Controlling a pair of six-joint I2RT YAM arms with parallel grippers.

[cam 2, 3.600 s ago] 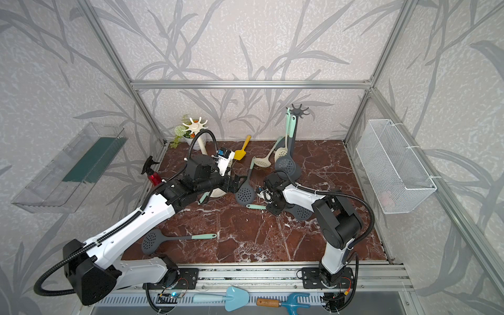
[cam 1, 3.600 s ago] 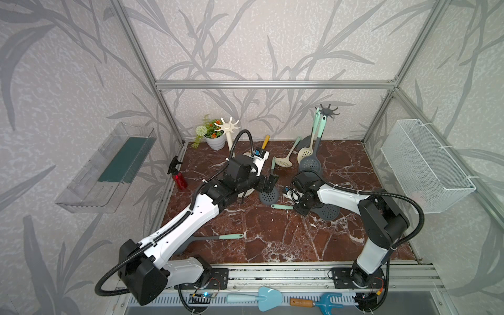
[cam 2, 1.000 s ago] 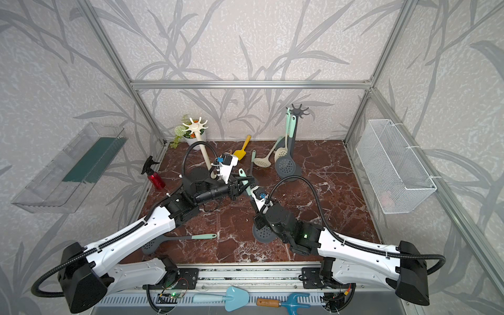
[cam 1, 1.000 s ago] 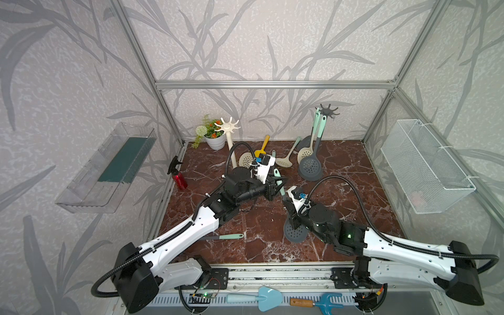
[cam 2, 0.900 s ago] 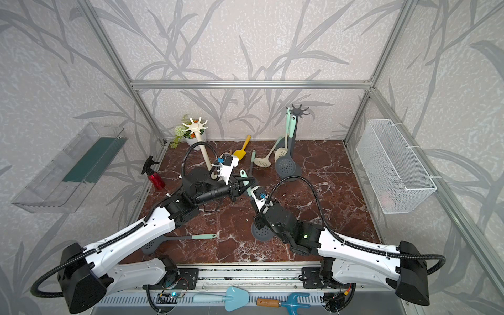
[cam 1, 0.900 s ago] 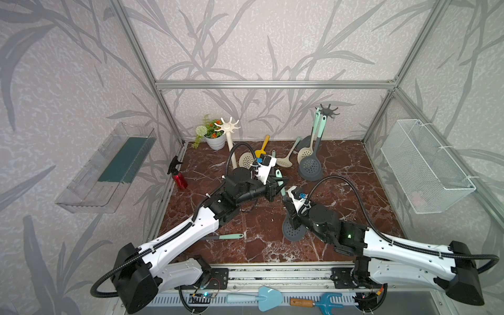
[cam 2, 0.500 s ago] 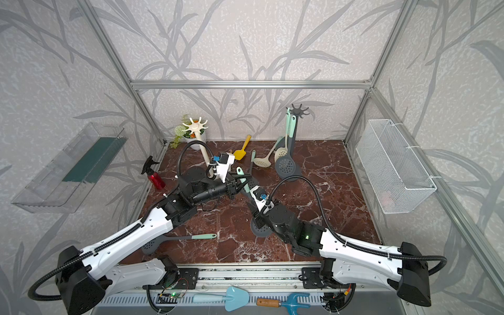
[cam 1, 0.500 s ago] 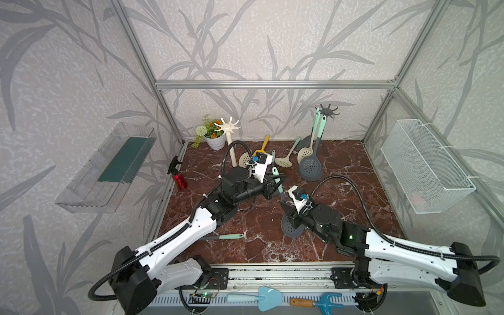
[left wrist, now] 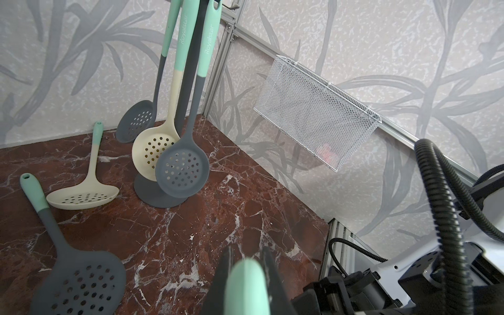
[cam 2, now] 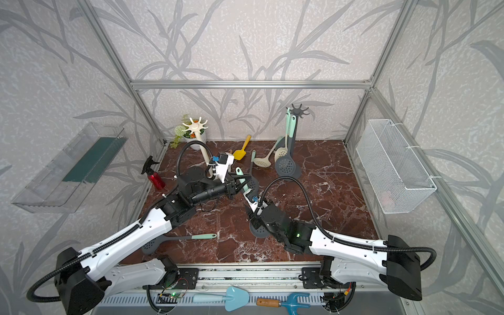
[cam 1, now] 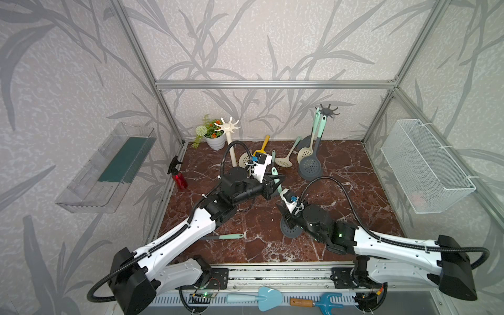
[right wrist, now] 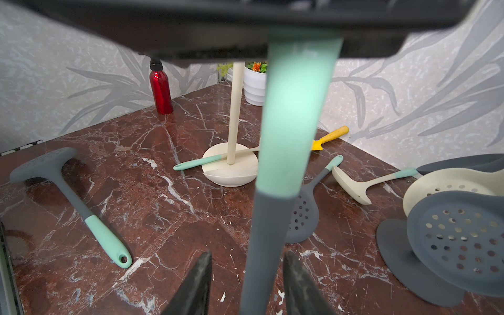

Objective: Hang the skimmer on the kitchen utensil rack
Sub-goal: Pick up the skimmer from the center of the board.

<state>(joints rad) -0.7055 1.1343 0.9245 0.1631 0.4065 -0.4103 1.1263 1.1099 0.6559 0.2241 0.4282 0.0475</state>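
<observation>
Left hand [left wrist: 246,251] covers skimmer [right wrist: 268,218] tip — apparently clamped.

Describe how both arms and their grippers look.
The left arm and right arm have white shells with black joints. A black ribbed cable loops to each wrist, where a white camera block carries a blue plug. The grippers have dark tapered fingers. A green light glows on the right arm.

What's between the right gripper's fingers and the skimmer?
Only a gap each side: the skimmer runs between the right gripper's open fingers, in the right wrist view.
</observation>
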